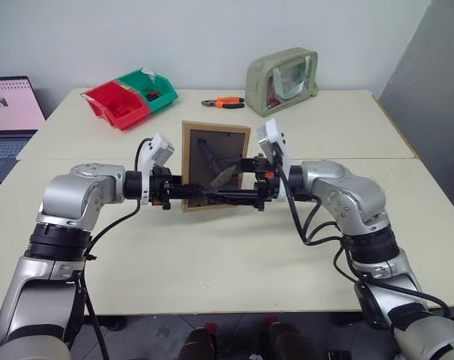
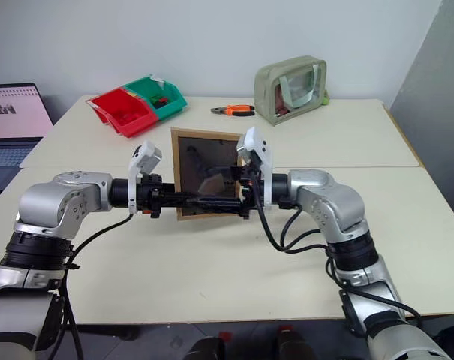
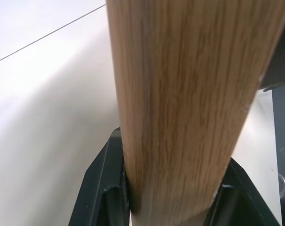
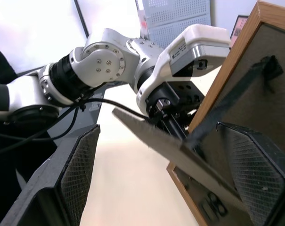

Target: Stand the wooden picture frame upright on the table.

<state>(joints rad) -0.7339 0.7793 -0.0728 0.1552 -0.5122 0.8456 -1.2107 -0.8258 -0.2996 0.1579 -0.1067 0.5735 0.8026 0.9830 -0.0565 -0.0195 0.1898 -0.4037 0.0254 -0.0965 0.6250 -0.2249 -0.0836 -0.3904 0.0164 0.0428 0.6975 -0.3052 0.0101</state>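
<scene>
Left wrist view: left end effector (image 1: 174, 196) clamps the picture frame's (image 1: 215, 166) edge, right end effector (image 1: 251, 187) spread wide, so lower it squarely onto the table (image 1: 227, 255).

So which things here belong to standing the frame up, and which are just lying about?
In the job: wooden picture frame, table, left gripper clamping the frame's edge, right gripper open at its back.

Lying about: red bin, green bin, pliers, pouch, laptop.

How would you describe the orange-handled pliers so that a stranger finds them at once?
Look to the far half of the cream table, between the green bin and the transparent pouch. The pliers lie flat there, the only orange-handled tool.
</scene>
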